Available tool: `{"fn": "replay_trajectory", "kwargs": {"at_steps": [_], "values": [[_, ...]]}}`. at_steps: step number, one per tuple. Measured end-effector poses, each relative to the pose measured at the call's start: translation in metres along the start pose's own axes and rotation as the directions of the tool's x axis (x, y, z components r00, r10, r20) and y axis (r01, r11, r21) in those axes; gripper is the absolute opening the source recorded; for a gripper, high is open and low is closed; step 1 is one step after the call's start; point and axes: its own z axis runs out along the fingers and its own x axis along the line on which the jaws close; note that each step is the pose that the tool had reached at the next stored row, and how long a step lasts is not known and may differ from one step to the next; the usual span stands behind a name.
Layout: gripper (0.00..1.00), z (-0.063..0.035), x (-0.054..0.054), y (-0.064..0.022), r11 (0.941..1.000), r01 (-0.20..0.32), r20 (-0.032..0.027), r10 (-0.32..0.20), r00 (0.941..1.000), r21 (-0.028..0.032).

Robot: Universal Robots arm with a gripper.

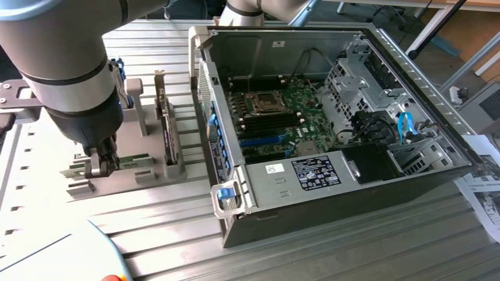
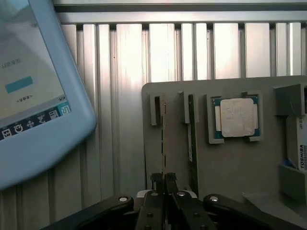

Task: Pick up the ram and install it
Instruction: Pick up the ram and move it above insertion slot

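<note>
Wrist view: tool (image 2: 163,180) pinches thin ram (image 2: 163,139) edge
Ram axis: straight out from tool, along holder (image 2: 230,163)

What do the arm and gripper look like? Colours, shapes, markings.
The arm is a thick light-grey tube with a thin black ring around it, ending in a black wrist section. The gripper is black, built from angular linkage bars joined by silver pivot screws. I can make out no markings or loose cables on either.

"TOSHIBA" along the hard drive label (image 2: 301,154)
</note>
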Motion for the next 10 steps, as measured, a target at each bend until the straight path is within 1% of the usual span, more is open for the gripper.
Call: {"fn": "replay_trajectory", "kwargs": {"at_steps": [3,7,8,10], "values": [[0.13,-0.0107,0.0,0.0004,1.0,0.0,0.0,0.0,1.0,0.0],[0.13,-0.0286,-0.001,0.001,1.0,0.0,0.0001,0.0,1.0,0.0],[0.13,-0.0365,-0.001,0.0013,1.0,0.0,-0.0001,0.0,1.0,-0.0001],[0.13,-0.0457,-0.001,0.0017,1.0,0.0,-0.0001,0.0,1.0,-0.0001]]}}
